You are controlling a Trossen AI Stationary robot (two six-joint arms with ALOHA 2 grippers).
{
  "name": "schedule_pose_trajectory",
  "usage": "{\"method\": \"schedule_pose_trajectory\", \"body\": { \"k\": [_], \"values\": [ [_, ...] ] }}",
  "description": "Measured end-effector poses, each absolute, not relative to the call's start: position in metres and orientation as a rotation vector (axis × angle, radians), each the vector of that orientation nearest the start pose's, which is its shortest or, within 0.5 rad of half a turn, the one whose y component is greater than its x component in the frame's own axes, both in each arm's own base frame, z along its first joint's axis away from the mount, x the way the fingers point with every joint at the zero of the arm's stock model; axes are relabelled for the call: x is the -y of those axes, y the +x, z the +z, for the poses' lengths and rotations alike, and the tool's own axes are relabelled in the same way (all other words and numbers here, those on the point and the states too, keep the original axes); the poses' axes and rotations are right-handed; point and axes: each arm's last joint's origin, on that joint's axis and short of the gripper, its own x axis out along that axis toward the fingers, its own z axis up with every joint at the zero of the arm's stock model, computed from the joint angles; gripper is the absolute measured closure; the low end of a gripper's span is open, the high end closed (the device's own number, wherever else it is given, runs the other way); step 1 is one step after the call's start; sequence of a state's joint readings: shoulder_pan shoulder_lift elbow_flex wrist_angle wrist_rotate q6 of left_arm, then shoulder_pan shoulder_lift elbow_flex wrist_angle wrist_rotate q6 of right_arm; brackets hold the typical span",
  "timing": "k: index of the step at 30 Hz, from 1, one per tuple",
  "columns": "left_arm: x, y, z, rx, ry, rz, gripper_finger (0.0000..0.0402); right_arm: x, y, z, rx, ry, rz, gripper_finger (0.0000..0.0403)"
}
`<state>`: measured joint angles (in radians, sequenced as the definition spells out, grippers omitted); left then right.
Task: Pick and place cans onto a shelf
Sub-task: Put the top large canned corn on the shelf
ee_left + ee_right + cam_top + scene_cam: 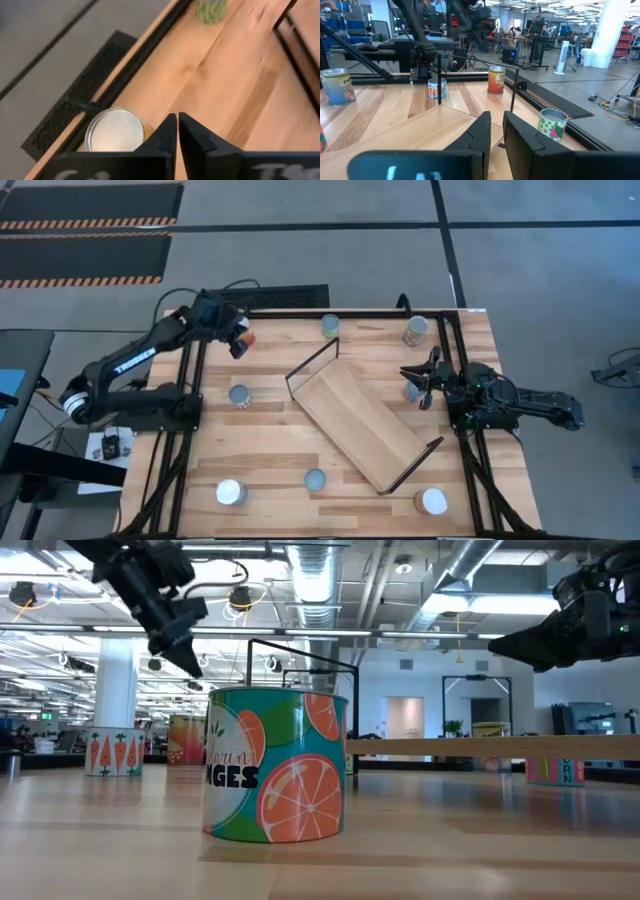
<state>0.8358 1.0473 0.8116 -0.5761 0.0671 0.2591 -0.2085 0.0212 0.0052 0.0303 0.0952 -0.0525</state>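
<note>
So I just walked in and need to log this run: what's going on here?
Two robot arms are set to move cans onto a shelf, which lies diagonally mid-table and is bare so far. The left gripper hovers at the table's far left corner beside an orange can, fingers shut and holding nothing. The right gripper is on the right side near the shelf, also empty. The other cans, such as the white-topped can, stand scattered around the shelf.

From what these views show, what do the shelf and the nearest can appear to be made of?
The shelf: a pale wood board, matte, with visible grain, between thin black wire end frames, probably metal. The orange-label can: glossy printed wrap with sheen; its body is likely metal, though no bare wall shows.
</note>
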Motion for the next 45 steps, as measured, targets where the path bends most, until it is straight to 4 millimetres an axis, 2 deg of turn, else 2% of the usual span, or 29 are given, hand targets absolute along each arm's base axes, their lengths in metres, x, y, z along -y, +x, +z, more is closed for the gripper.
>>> {"method": "schedule_pose_trajectory", "body": {
  "k": [11, 15, 18, 24, 30, 35, 39, 42, 45],
  "values": [
    [-0.176, 0.155, 0.229, -1.086, -0.047, 0.683, 0.0297, 0.023, 0.096, 0.167, 0.006, -0.052, -0.304, 0.0326],
    [-0.183, 0.16, 0.215, -1.153, -0.043, 0.673, 0.0282, 0.023, 0.096, 0.167, 0.007, -0.052, -0.304, 0.0326],
    [-0.19, 0.163, 0.209, -1.191, -0.001, 0.754, 0.0281, 0.023, 0.096, 0.167, 0.006, -0.053, -0.304, 0.0326],
    [-0.198, 0.168, 0.201, -1.229, 0.06, 0.763, 0.0303, 0.023, 0.096, 0.167, 0.006, -0.052, -0.304, 0.0326],
    [-0.2, 0.169, 0.196, -1.289, 0.121, 0.703, 0.0386, 0.023, 0.096, 0.167, 0.006, -0.052, -0.304, 0.0326],
    [-0.194, 0.167, 0.216, -1.316, 0.088, 0.667, 0.04, 0.023, 0.096, 0.167, 0.006, -0.052, -0.304, 0.0326],
    [-0.19, 0.172, 0.258, -1.214, 0.093, 0.709, 0.0401, 0.023, 0.096, 0.167, 0.006, -0.053, -0.304, 0.0326],
    [-0.176, 0.174, 0.281, -1.187, 0.095, 0.697, 0.0401, 0.023, 0.096, 0.167, 0.006, -0.052, -0.304, 0.0326],
    [-0.157, 0.177, 0.317, -1.069, 0.123, 0.701, 0.0401, 0.023, 0.096, 0.167, 0.006, -0.053, -0.303, 0.0326]
  ]
}}
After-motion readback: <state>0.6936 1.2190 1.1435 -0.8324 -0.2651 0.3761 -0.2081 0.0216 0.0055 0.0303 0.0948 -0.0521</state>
